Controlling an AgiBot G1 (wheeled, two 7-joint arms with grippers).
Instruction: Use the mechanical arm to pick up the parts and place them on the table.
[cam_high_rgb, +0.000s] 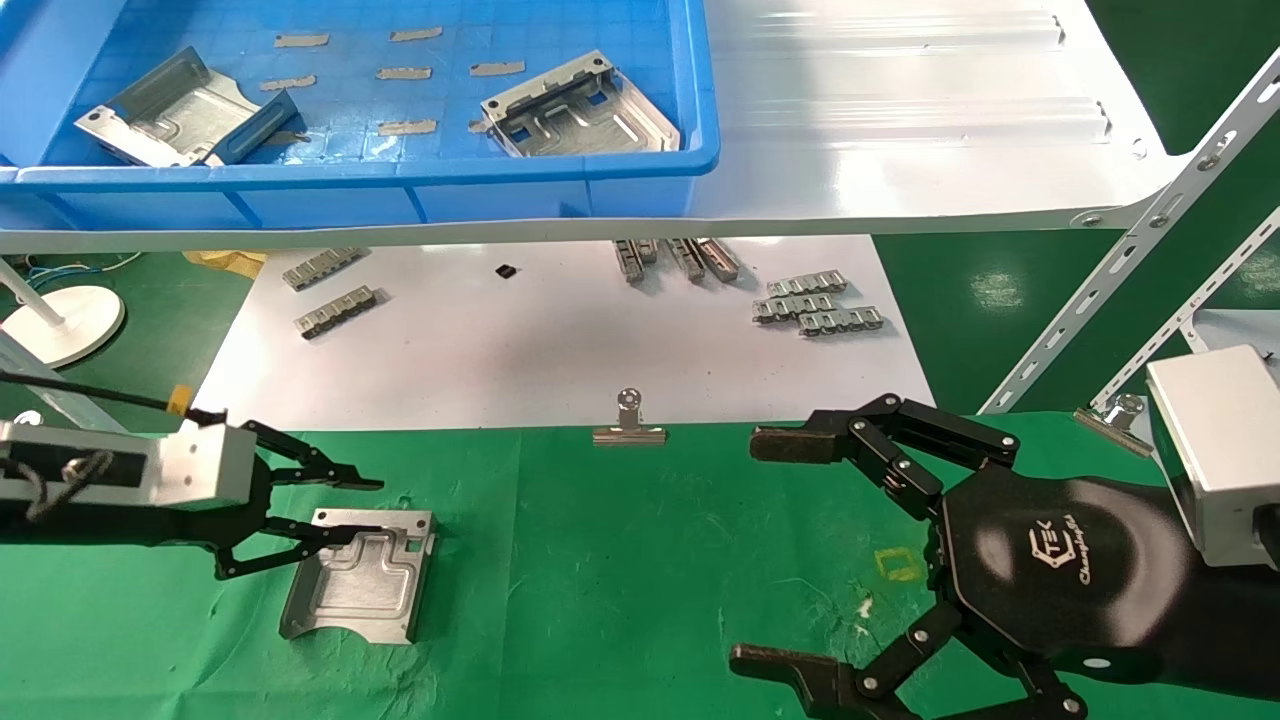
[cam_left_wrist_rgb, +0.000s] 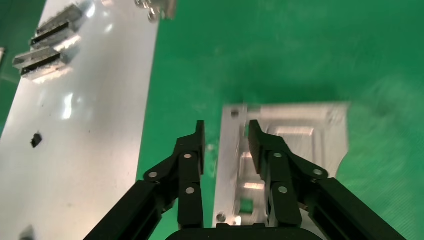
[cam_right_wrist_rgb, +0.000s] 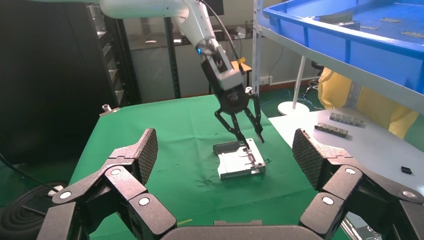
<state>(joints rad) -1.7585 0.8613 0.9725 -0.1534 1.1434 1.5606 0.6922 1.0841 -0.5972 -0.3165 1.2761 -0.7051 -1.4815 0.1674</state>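
Your left gripper (cam_high_rgb: 345, 505) sits at the left of the green table (cam_high_rgb: 620, 560) in the head view, fingers spread apart and straddling the folded flange of one part (cam_high_rgb: 360, 575). That plate lies flat on the cloth, its long axis running from the flange, at the edge farthest from you, to the concave curved edge nearest you. Two more parts (cam_high_rgb: 580, 108) rest in the blue bin (cam_high_rgb: 700, 120) on the white shelf, well apart from both arms. Your right gripper (cam_high_rgb: 775, 555) hangs over the right side of the table, fingers wide and holding nothing.

From the left wrist view, the left gripper (cam_left_wrist_rgb: 225, 142) is released: one finger lies just outside the plate's flanged edge and the other over the ribbed face of the part (cam_left_wrist_rgb: 295, 150). The outer pad is clear of the metal; whether the other pad touches it, you cannot tell. The plate appears already delivered, so the next move is likely a straight lift clear.

From the right wrist view, the right gripper (cam_right_wrist_rgb: 225, 155) frames the scene with open fingers; the left gripper (cam_right_wrist_rgb: 245, 127) points down onto the part (cam_right_wrist_rgb: 240, 161), which lies well away from this arm. The left arm is plainly nearer.
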